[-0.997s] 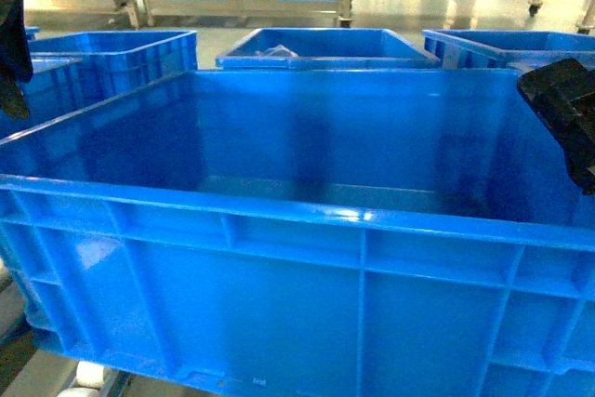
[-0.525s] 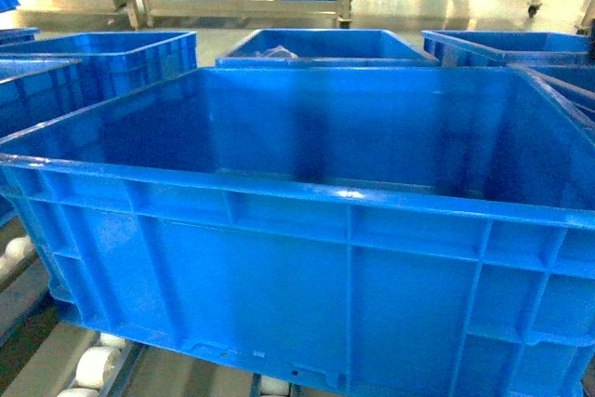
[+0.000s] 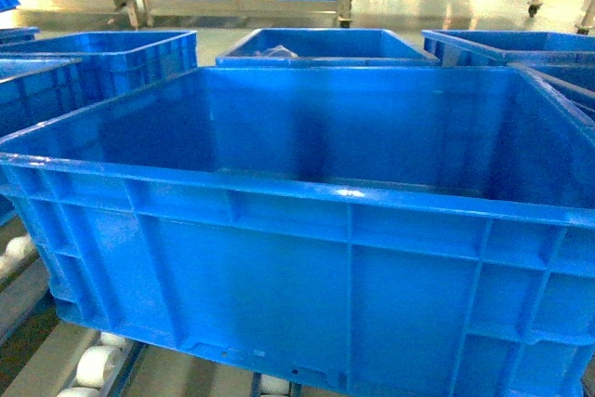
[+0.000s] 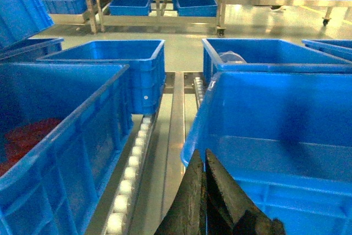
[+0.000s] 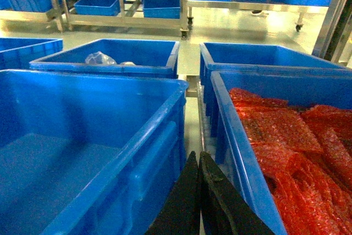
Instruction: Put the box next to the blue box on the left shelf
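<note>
The box (image 3: 353, 267), a large empty bright blue crate, fills the head view and rests on the white rollers of the left shelf (image 3: 93, 366). A blue box (image 4: 60, 136) holding red material stands to its left, across a roller rail (image 4: 132, 163). My left gripper (image 4: 202, 155) is shut and empty, just outside the box's (image 4: 286, 130) near left corner. My right gripper (image 5: 197, 157) is also shut and empty, in the gap between the box (image 5: 82, 136) and a neighbouring crate. Neither gripper shows in the head view.
A blue crate of red bubble wrap (image 5: 286, 136) stands close on the right. More blue crates (image 3: 325, 44) sit behind, one with a clear bag (image 5: 99, 58). Metal racks with blue bins (image 4: 159, 4) line the far floor.
Both grippers, seen at the head view's edges a second ago, have dropped out of that view. The box has settled slightly lower, showing more rollers beneath.
</note>
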Controlling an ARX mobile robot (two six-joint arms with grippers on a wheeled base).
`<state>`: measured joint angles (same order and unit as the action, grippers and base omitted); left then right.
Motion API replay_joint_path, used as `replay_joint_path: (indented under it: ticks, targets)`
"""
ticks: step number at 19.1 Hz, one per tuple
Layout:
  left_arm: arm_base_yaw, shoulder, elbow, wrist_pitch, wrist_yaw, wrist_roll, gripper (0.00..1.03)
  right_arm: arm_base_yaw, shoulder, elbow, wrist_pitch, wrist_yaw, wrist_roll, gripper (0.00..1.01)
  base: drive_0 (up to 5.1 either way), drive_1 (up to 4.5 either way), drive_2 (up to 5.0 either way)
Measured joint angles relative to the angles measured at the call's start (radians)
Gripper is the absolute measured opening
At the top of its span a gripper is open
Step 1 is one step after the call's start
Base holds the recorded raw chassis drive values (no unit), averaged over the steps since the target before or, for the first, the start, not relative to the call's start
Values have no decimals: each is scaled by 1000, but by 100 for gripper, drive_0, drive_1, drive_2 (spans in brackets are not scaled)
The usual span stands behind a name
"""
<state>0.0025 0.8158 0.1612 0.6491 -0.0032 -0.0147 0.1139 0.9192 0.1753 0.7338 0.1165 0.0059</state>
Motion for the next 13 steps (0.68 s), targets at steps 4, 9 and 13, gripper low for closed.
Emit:
replay_joint_path:
  ticks: [4, 9, 13]
  targets:
    - [-3, -75, -45, -36, 3, 0, 1, -25, -89, -52, -36, -24, 0, 2, 0, 0, 0]
    - [-3, -193, -92, -107, 3, 0, 1, -120, -223, -103, -116, -113, 0, 2, 0, 0, 0]
    - [-3, -296, -118, -179, 3, 0, 1, -114, -310, -149, -130, -116, 0, 2, 0, 0, 0]
